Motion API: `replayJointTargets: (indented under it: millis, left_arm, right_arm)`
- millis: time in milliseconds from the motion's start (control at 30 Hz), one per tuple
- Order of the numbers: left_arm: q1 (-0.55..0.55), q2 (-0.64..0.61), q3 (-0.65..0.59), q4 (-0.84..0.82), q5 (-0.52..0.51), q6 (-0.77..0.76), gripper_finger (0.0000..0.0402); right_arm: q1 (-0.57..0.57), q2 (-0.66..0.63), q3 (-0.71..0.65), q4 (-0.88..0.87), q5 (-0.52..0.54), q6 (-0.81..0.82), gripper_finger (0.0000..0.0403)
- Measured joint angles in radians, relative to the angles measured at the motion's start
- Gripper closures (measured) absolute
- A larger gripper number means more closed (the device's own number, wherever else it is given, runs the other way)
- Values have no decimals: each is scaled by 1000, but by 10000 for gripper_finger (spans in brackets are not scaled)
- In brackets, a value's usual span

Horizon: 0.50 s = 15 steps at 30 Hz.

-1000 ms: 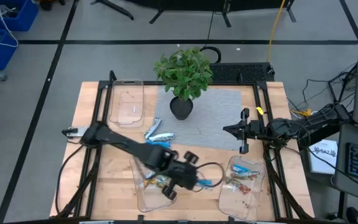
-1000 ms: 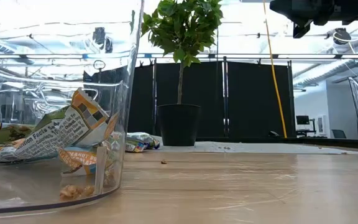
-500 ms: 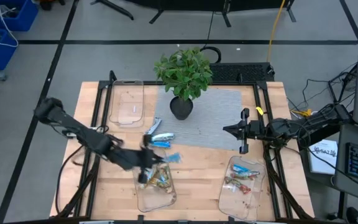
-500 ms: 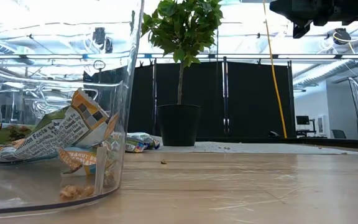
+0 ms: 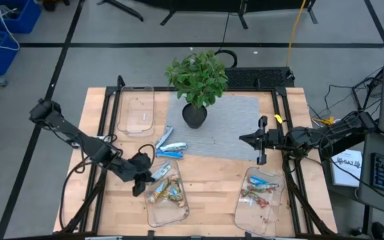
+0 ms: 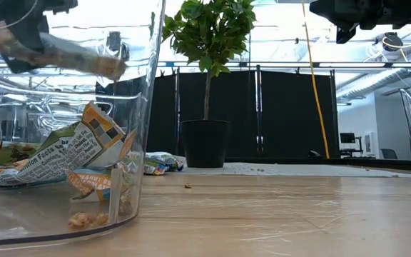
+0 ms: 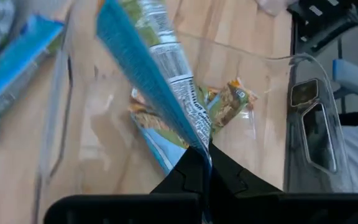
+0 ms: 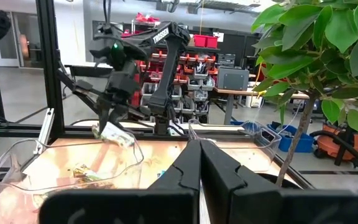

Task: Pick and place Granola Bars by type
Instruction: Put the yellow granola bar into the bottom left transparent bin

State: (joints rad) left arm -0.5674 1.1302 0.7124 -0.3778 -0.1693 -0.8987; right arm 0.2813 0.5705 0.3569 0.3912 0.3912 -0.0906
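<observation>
Here we see the left gripper (image 5: 145,179) low over the wooden table (image 5: 205,193), just at the near-left tray's edge. Its two fingers are pinched tight on a granola bar (image 7: 157,74) with a blue edge and green and white print. The bar sticks out past the fingertips, toward the near-left tray (image 5: 169,212). From the table-level camera, we see the held bar up in the air, above the tray wall.

Just past the pincer, inside that tray, lie a few more bars in the tray (image 5: 167,192), in green, yellow and orange wrappers. On the other side of the pincer, toward the potted plant (image 5: 197,83), three blue-white bars (image 5: 167,143) lie on the table by the grey mat (image 5: 222,127).

Well apart from the pincer, the right gripper (image 5: 260,140) hangs over the mat's right side. Its fingers are pressed together with nothing in them. Below it sits the near-right tray (image 5: 262,220) with some bars in the right tray (image 5: 260,190). A far-left tray (image 5: 135,110) sits well behind the left arm.
</observation>
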Motion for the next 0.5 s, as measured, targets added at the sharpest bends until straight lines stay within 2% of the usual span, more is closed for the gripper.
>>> replayJointTargets:
  millis: [167,267,367,500]
  left_arm:
    - [9,52,0,4,58,-104,380]
    - [11,107,1,18,140,-129,362]
    - [10,172,1,39,225,-131,354]
    - [11,212,2,87,268,-83,351]
  right_arm:
    - [0,0,0,-3,0,0,403]
    - [0,0,0,-15,0,3,403]
    - [0,0,0,-26,0,17,403]
    - [0,0,0,-30,0,19,403]
